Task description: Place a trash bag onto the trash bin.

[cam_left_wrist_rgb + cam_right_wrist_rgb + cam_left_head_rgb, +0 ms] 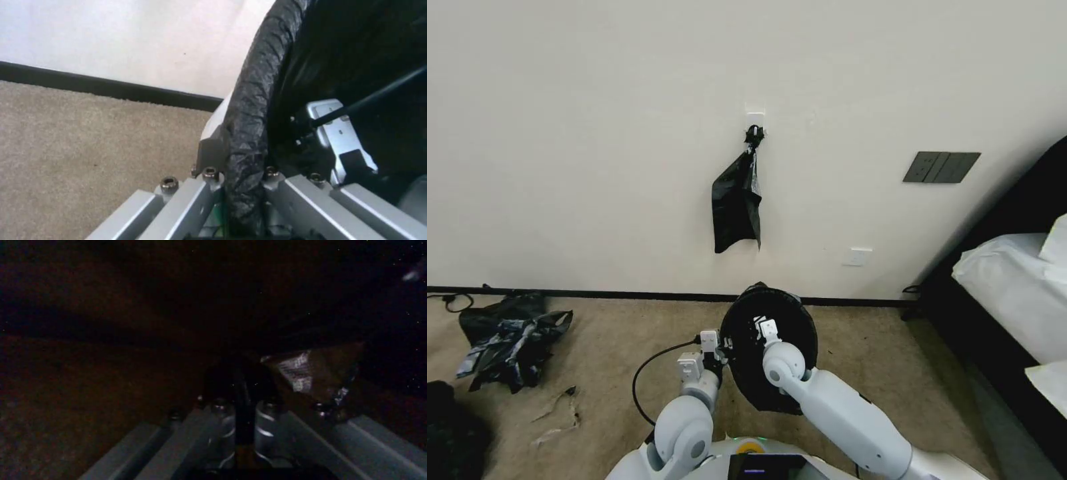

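The glossy black trash bag (790, 313) lines the trash bin, which sits tipped toward me on the carpet. In the left wrist view the wrinkled trash bag (256, 93) is folded over the rim, with a strip of the cream-white trash bin (215, 124) wall showing beside it. My left gripper (722, 347) (242, 146) is shut on that bag-covered rim at the bin's left side. My right gripper (764, 328) (340, 143) (236, 381) reaches inside the lined bin in the dark, its fingers drawn together.
A knotted black plastic bundle (737, 207) hangs from a wall hook above the bin. A black plastic pile with blue-grey patches (514, 337) lies on the carpet at the left. A bed with white covers (1014, 293) stands at the right. A black cable (647, 373) loops by my left arm.
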